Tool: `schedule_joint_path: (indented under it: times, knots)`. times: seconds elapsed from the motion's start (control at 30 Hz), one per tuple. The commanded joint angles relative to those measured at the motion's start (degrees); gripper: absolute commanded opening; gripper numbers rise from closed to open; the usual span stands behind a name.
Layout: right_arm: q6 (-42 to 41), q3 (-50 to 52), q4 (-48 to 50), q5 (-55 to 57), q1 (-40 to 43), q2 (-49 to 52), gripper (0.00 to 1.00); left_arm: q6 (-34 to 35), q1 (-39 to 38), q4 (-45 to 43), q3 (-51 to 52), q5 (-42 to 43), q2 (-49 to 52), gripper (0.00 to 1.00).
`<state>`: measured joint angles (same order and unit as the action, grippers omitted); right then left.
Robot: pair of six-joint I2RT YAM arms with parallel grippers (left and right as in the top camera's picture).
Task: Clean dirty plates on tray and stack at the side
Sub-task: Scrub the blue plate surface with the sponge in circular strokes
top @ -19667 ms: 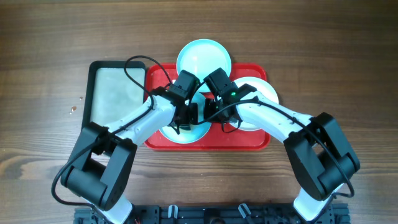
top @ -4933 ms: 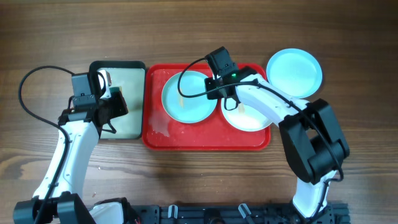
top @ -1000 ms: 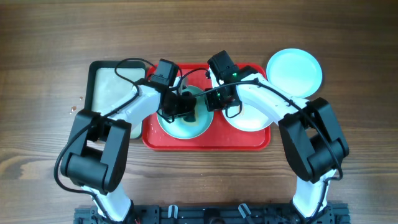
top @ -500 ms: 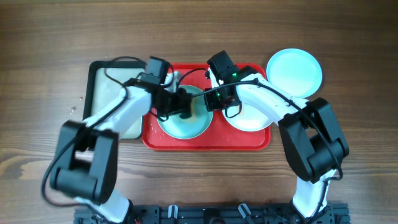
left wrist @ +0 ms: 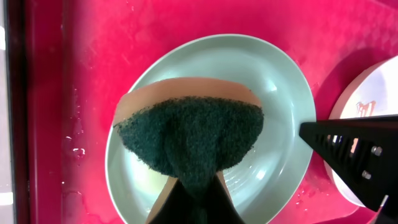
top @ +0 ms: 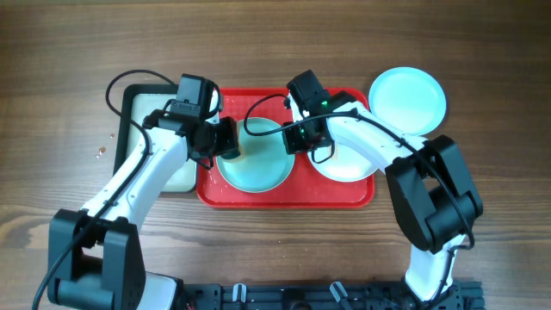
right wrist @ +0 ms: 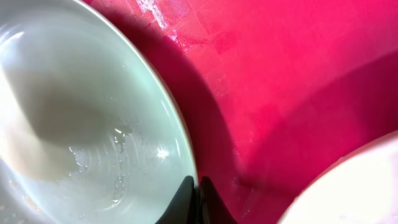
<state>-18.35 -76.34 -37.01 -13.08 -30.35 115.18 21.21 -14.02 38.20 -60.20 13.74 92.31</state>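
Red tray (top: 284,196), long axis left-right — turquoise plate (top: 258,168) in left half, white plate (top: 344,164) right, second turquoise plate (top: 407,101) off past the top-right corner. Left gripper (top: 228,142) pinches sponge (left wrist: 189,140) over the turquoise plate; right gripper (top: 290,139) pinches its right rim.

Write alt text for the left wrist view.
The left tool pinches a sponge, green scouring side toward the camera, over a wet pale turquoise plate on the red tray. The right tool meets the plate's right rim, and a white plate shows at the right edge.
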Motion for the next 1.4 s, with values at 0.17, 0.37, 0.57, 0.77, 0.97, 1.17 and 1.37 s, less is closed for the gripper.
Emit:
schedule_joint_path:
  times: [0.17, 0.37, 0.57, 0.77, 0.97, 1.17, 1.37]
  knots:
    - [0.15, -0.15, 0.26, -0.52, -0.35, -1.07, 0.04, 3.63, -4.72, 0.22, 1.4, -5.73, 5.07, 0.04]
    - [0.13, -0.15, 0.26, -0.52, -0.35, -1.07, 0.04, 7.19, -7.04, 0.17, 2.29, -7.69, 8.74, 0.04]
    - [0.13, -0.15, 0.28, -0.52, -0.35, -1.07, 0.04, 8.04, -9.03, 0.2, 2.29, -6.99, 13.0, 0.04]
    - [0.13, -0.15, 0.31, -0.52, -0.35, -1.07, 0.04, 8.02, -10.58, -0.04, 2.29, -1.38, 13.66, 0.04]
    - [0.15, -0.15, 0.28, -0.52, -0.35, -1.07, 0.05, 8.02, -12.48, -2.95, 2.29, 4.92, 13.66, 0.04]
    - [0.13, -0.15, 0.28, -0.52, -0.35, -1.07, 0.04, 9.55, -15.61, -6.88, 2.29, 6.62, 13.66, 0.04]
    - [0.15, -0.15, 0.28, -0.55, -0.35, -1.07, 0.04, 9.53, -17.38, -12.04, 2.27, 13.07, 13.66, 0.04]
